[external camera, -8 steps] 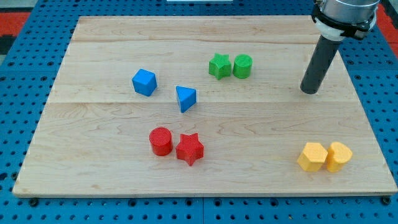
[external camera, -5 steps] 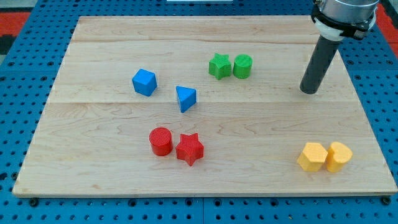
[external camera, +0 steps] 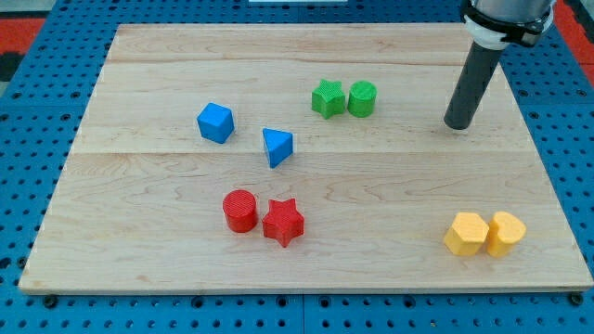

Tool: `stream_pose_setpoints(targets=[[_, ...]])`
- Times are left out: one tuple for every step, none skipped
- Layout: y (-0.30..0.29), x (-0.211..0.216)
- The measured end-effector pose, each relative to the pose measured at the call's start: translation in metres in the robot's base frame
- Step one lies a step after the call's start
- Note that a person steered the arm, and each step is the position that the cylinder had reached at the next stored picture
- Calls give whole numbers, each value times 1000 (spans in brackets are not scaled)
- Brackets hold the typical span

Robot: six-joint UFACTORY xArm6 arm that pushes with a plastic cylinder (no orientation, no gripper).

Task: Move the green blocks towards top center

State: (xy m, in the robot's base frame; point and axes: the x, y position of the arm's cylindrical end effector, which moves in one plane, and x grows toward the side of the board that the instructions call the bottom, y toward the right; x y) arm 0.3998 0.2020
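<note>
No pincer here, so no telling its state. Sitting touching just above the bench (external camera: 139,232) centre: green star (external camera: 327,97), green cylinder (external camera: 362,98). Hovering well apart at the view's right: my tip (external camera: 456,124), likely lining up to get below them.

A green star block (external camera: 327,97) and a green cylinder block (external camera: 362,98) sit upright, touching side by side, star on the view's left, above the table's (external camera: 139,241) middle.
</note>
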Motion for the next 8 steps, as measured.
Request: stream_pose_setpoints(targets=[[-23,2],[-103,14],[-159,-19],[-167,-60],[-161,-104],[-205,-132],[-224,-128],[-239,-140]])
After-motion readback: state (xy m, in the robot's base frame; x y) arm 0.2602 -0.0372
